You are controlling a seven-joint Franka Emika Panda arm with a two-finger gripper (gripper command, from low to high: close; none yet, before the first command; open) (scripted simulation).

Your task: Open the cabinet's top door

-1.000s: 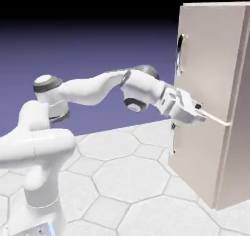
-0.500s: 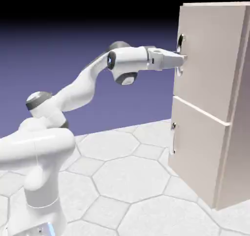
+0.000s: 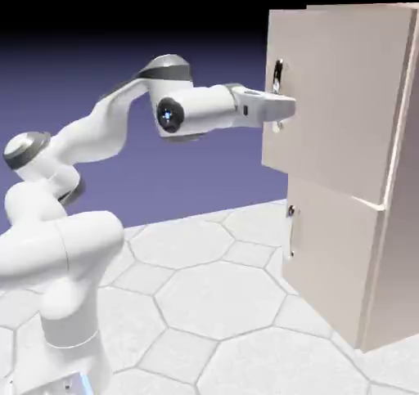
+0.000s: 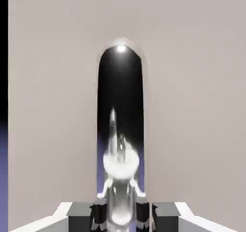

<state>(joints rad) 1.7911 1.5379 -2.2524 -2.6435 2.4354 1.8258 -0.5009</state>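
Floor (image 3: pixel 221 299): pale, large many-sided tiles, small four-sided ones between, grey joints. Backdrop (image 3: pixel 221 168): plain blue-violet, fading to black up top; hand view shows a strip of it along the left edge, black over violet. Lower door (image 3: pixel 331 262): flat beige panel, shut. Its handle (image 3: pixel 292 238): slim, silver, upright, near the door edge at the exterior view's left.

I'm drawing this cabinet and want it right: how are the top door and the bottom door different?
The top door is taller, and the bottom door is shorter. The top door is swung partly open, while the bottom door looks shut. The robot's hand is closed on the top door's handle, but nothing holds the bottom door's. Both are flat and beige with a shiny handle.
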